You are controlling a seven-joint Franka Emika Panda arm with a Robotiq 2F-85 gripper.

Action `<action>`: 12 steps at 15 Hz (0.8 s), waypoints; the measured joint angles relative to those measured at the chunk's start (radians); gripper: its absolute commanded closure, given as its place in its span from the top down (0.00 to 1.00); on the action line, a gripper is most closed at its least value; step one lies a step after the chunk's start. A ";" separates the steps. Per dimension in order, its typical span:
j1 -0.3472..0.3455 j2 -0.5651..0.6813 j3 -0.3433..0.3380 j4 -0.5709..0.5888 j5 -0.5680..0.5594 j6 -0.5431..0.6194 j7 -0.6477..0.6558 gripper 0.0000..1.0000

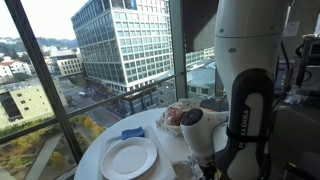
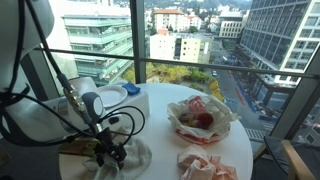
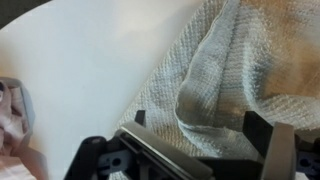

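Note:
My gripper (image 3: 200,125) is low over the round white table (image 3: 80,60), right above a crumpled grey towel (image 3: 240,60). The two fingers stand wide apart, one on each side of a raised fold of the towel. The jaws are open and hold nothing. In both exterior views the gripper (image 2: 108,152) (image 1: 205,160) points down at the towel (image 2: 135,158) near the table's edge, and the arm hides part of the cloth.
A white plate (image 1: 128,157) (image 2: 110,97) and a blue cloth (image 1: 133,133) lie on the table. A paper-lined basket with red and pink items (image 2: 200,120) (image 1: 178,115) stands near the window. A pink cloth (image 2: 205,165) lies at the table's edge. Floor-to-ceiling glass is close behind.

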 measured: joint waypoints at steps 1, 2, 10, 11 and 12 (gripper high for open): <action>0.021 0.019 -0.018 0.007 -0.001 0.009 0.000 1.00; 0.039 0.037 -0.035 0.014 -0.001 0.018 -0.001 1.00; 0.158 0.146 -0.127 0.066 0.026 0.072 -0.008 0.52; 0.166 0.150 -0.130 0.068 0.039 0.074 -0.011 0.45; 0.174 0.152 -0.132 0.068 0.052 0.076 -0.014 0.36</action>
